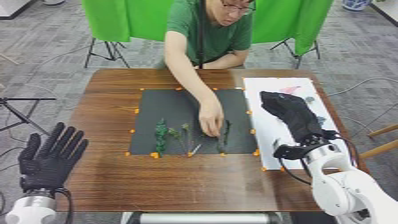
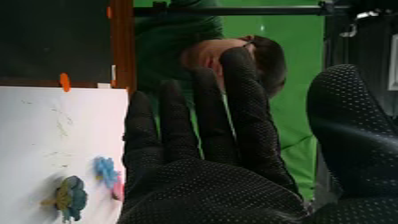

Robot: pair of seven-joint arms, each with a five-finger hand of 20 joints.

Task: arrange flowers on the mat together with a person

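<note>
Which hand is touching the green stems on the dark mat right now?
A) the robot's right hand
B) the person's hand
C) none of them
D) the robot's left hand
B: in the head view the person's hand reaches down onto the dark mat, at the stems there.

Brown wooden table [image 1: 107, 187], smooth and slightly glossy; dark grey mat [image 1: 160, 105], matt; white sheet [image 2: 31, 130], smooth, paper-like.
</note>
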